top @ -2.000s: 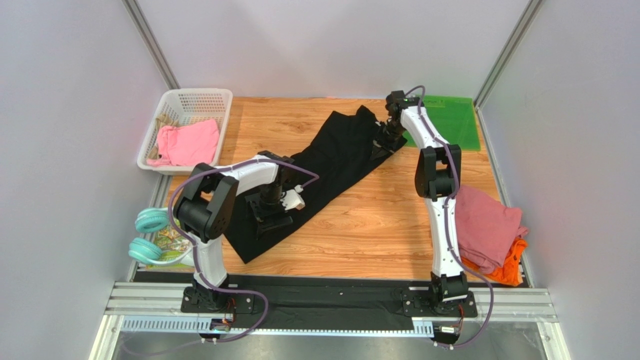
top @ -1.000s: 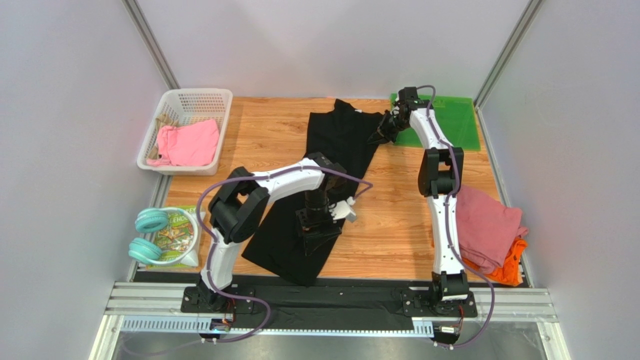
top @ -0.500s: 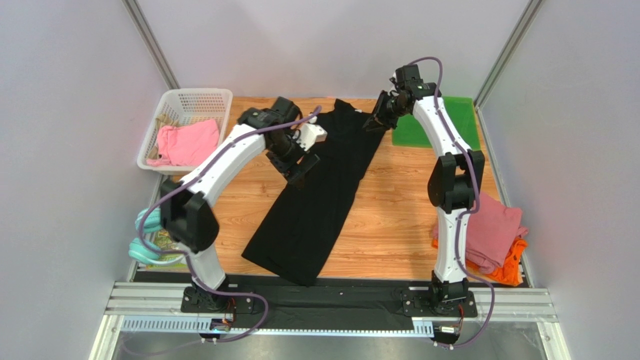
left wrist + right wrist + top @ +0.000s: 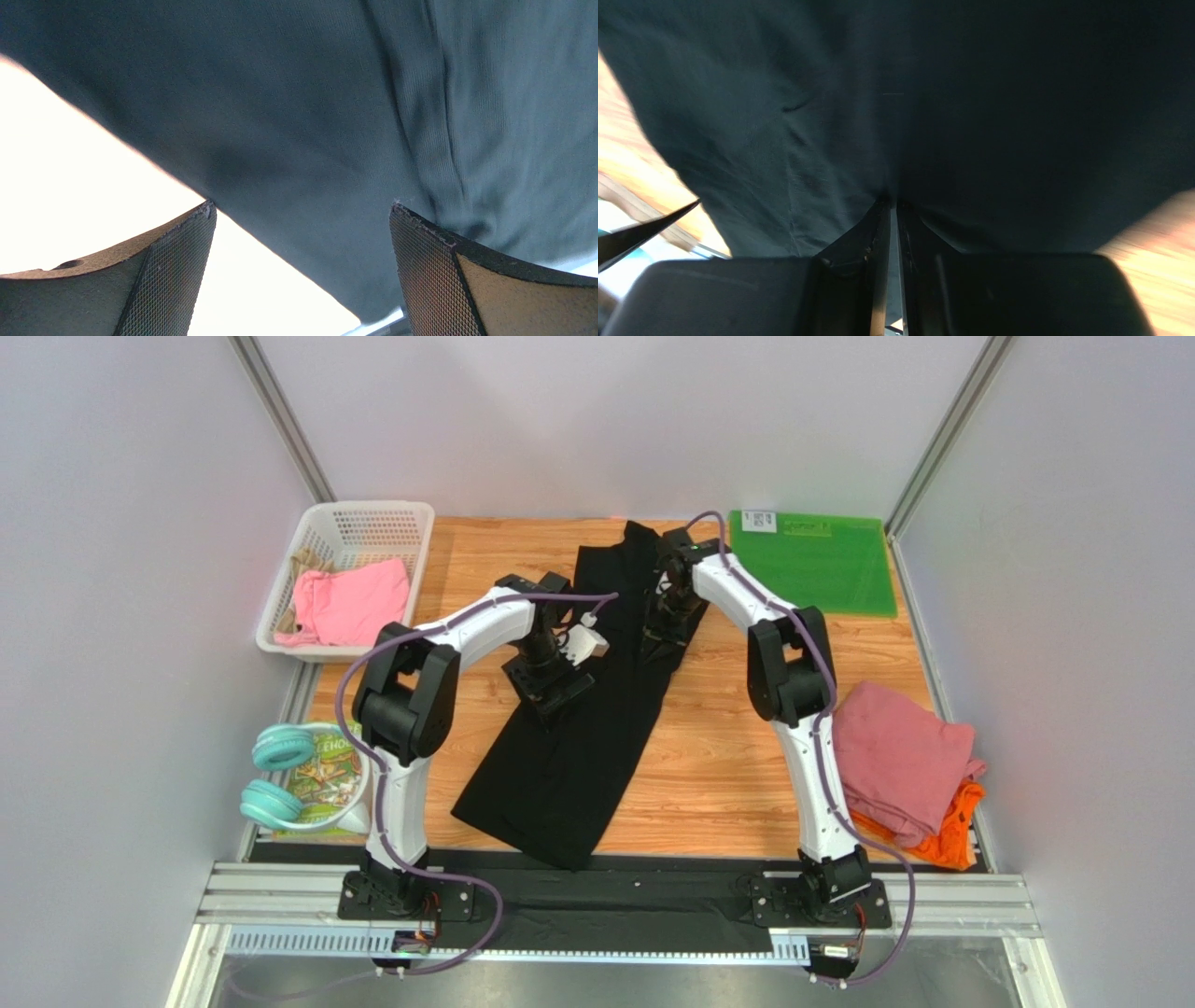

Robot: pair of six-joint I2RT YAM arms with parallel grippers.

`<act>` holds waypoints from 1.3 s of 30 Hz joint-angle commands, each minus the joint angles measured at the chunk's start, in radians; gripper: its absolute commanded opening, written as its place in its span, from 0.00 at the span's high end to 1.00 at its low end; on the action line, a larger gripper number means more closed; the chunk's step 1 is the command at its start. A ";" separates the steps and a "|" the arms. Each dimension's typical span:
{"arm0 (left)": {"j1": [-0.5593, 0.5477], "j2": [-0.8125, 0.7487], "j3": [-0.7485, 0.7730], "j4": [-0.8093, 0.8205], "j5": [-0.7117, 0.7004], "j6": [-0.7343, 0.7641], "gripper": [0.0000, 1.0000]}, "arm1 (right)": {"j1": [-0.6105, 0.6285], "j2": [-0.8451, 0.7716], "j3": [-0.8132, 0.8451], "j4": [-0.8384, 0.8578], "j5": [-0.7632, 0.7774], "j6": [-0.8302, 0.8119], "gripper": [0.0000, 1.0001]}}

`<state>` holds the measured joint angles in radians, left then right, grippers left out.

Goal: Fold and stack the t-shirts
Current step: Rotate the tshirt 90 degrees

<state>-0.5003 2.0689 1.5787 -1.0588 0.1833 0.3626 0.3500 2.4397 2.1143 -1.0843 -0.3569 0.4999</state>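
One black shirt [image 4: 575, 756] lies stretched in a long, narrow band across the middle of the table [image 4: 730, 742]. Its long axis runs from the far edge, just left of the green mat [image 4: 814, 560], down and slightly leftward to the near edge. The narrower end points away from the arm bases, and the wider end lies at the near rail. The right gripper [image 4: 657, 627] is on the far half of this band, on its right side. Its wrist view shows the fingers [image 4: 861, 266] pinched almost together, with a fold of the black cloth caught between their tips. The left gripper [image 4: 550, 683] is at the band's left edge, a little nearer than the right one. Its jaws are spread wide with nothing between them, and the cloth's edge crosses the gap beyond the pads [image 4: 175, 273]. I cannot tell whether they touch the cloth. Two more shirts sit well apart from the black one, stacked at the table's right edge. One is a folded dusty-pink shirt [image 4: 905, 756], and it lies on top of one orange shirt [image 4: 957, 837] that shows below it. That makes three shirts on the table. There is one white basket [image 4: 368, 520] at the far left corner, and it holds one brighter pink cloth [image 4: 351, 602]. One pair of teal headphones [image 4: 278, 777] lies off the table's left side.
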 commanded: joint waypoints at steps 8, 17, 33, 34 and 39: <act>0.006 -0.265 -0.319 -0.009 0.100 0.068 0.03 | -0.020 0.067 0.046 -0.035 0.055 0.015 0.91; 0.006 -0.326 -0.457 -0.024 0.131 0.084 0.03 | -0.078 0.214 0.146 -0.049 0.007 0.031 0.94; -0.098 -0.192 -0.385 -0.038 0.288 0.053 0.04 | -0.189 0.280 0.306 -0.019 -0.122 0.037 0.93; -0.122 -0.179 -0.376 -0.040 0.300 0.050 0.04 | -0.195 0.283 0.312 -0.016 -0.137 0.038 0.93; -0.219 -0.092 -0.315 -0.038 0.364 0.026 0.04 | -0.235 0.289 0.357 -0.002 -0.160 0.037 0.92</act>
<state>-0.6434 1.9045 1.2293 -1.1419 0.4316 0.3981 0.1642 2.6774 2.4310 -1.1675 -0.6037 0.5514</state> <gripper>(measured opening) 0.966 0.074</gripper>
